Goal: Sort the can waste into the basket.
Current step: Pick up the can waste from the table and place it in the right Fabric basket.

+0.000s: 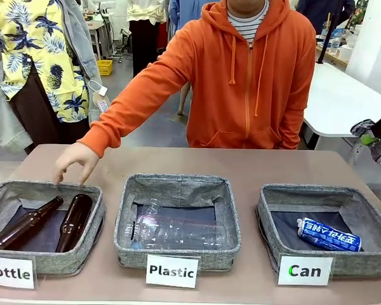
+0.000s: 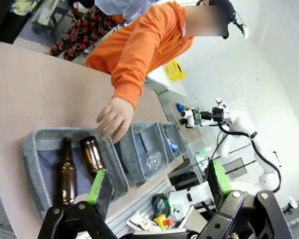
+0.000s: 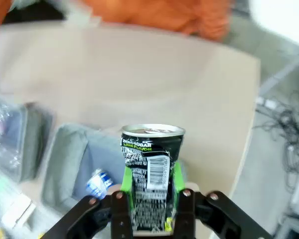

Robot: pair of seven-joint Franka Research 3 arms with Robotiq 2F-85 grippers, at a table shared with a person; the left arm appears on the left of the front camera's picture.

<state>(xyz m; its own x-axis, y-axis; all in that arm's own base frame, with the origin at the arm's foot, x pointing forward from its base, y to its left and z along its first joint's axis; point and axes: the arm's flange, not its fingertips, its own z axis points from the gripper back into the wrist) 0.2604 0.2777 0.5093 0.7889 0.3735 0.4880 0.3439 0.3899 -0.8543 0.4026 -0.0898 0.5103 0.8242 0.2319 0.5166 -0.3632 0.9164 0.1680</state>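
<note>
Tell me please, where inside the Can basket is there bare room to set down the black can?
In the Can basket, the blue can lies toward the front right; the dark lining left of it and behind it is bare. The black can is held in the right gripper. The Plastic basket holds clear plastic.

Blue can [image 1: 329,234] lying in Can basket [image 1: 274,216]; black can [image 3: 150,169] tilted well over, clamped above it.

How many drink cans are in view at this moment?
2: the blue can lies in the Can basket; the black can is held in the right gripper above it.
</note>
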